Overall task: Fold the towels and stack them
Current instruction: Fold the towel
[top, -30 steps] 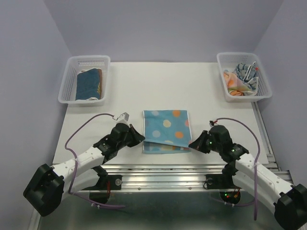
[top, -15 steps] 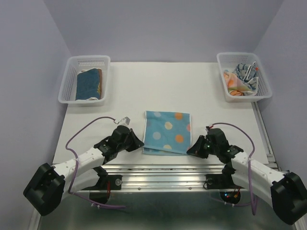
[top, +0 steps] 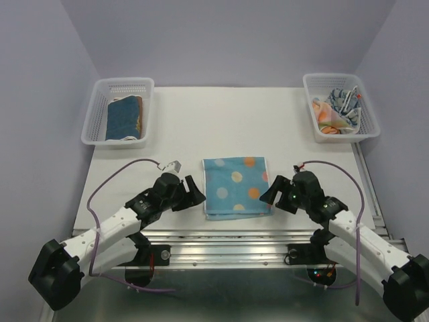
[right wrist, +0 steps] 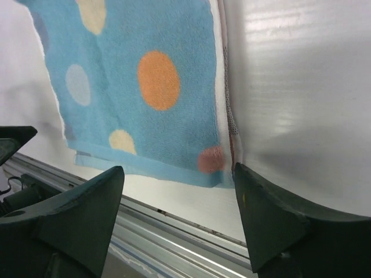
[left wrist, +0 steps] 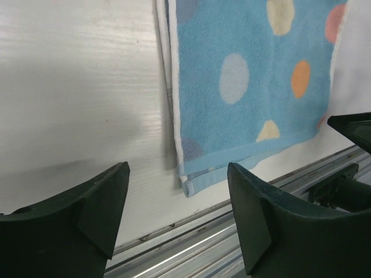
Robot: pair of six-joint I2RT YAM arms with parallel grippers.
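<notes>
Spread wide on both sides, gripping nothing: left gripper (left wrist: pixel 177 174) just off near-left corner of blue polka-dot towel (top: pixel 236 188), right gripper (right wrist: pixel 178 174) just off near-right corner. Folded flat at centre of table (top: pixel 201 127), layers slightly uneven along front edge. Probably mid-fold; to do next fold well, pinch both near corners at matching spots, lift evenly, avoid skewing layers. Further out: folded towels (top: pixel 125 118) in left basket (top: pixel 100 87), crumpled towels (top: pixel 338 111) in right basket (top: pixel 310 82).
</notes>
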